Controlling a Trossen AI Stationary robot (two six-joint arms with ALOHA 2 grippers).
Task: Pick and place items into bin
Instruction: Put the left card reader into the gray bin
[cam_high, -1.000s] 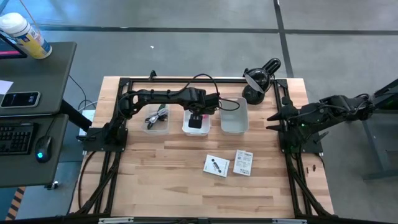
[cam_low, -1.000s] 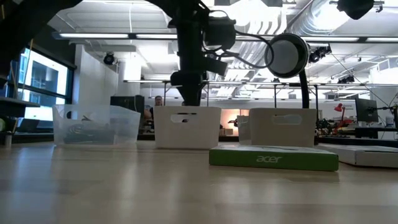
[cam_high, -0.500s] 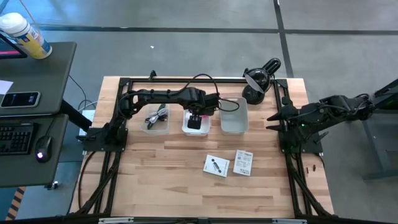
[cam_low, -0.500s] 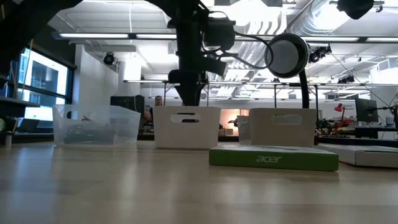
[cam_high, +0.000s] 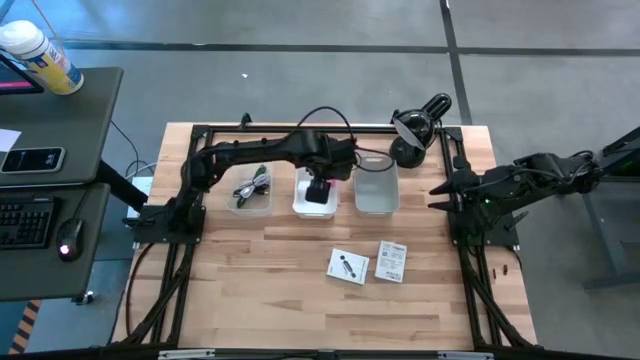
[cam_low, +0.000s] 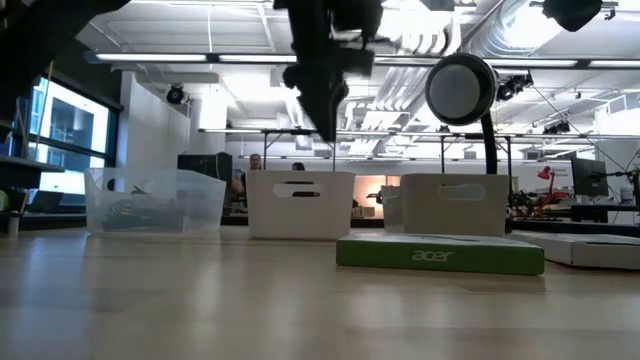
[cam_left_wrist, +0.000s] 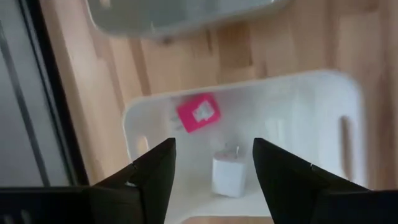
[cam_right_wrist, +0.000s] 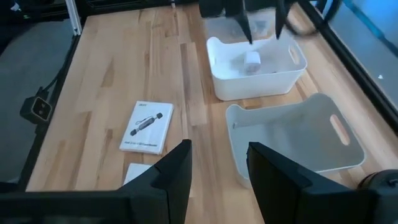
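The left tool (cam_high: 320, 190) hangs above the middle white bin (cam_high: 300, 205), its fingers spread apart and holding nothing. In the left wrist view that bin holds a small white cube (cam_left_wrist: 229, 175) and a pink piece (cam_left_wrist: 198, 112), lying near each other but apart. Beside it on one side stands a clear bin (cam_high: 252, 192) with a black cable (cam_high: 250, 185) inside, and on the other side an empty-looking white bin (cam_high: 376, 185). Two white printed packets (cam_high: 348, 265) lie flat on the wooden surface (cam_high: 260, 290), nearer the front edge, one just beside the other (cam_high: 392, 261). The right tool (cam_high: 436, 188) waits at the right edge of the surface, fingers parted and empty.
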